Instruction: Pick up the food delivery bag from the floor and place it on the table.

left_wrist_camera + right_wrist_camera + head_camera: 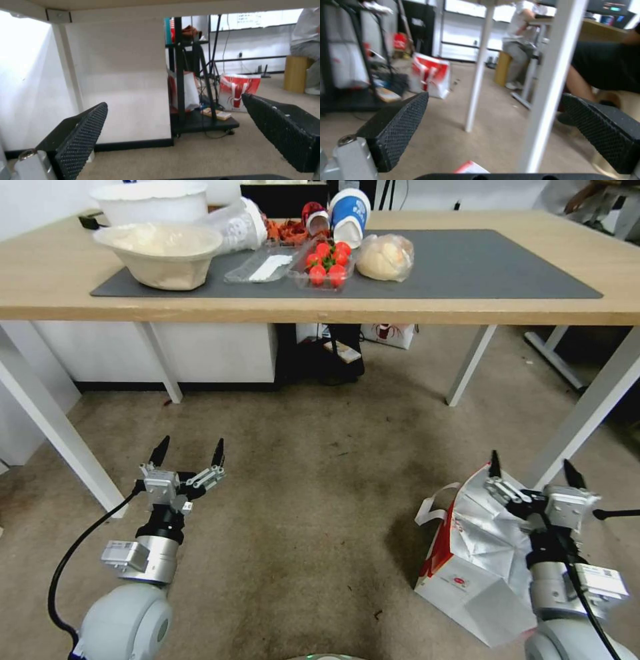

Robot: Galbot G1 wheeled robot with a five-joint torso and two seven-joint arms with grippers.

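A: How far along is this?

B: Barely begun, I'd judge. The food delivery bag [477, 573] sits on the floor [313, 500] at about five o'clock in the head view, just beside the near right leg of the bench [40, 280], mouth open and foil lining showing. Nothing has lifted it.

A: And the claws?

B: The right claw [531, 470] hangs over the bag's open top, fingers spread wide and holding nothing; I cannot tell whether it touches the foil. In the right wrist view its two black pads [395, 127] stand well apart, with a red and white corner of the bag just showing between them at six o'clock. The left claw [189, 453] waits at about seven o'clock, low over bare floor, also wide open and empty.

A: So what's left?

B: Everything, by my reading: take hold of the bag, probably by a white loop handle [433, 507] or the rim, raise it, and set it on the bench. The grey mat [467, 267] is free towards two o'clock; bowls, cherry tomatoes and a wrapped bun [385, 257] crowd the eleven-to-twelve o'clock side.

A: Any writing?

B: A small red round logo [457, 582] on the bag's white front, with text too small to read. Nothing else legible
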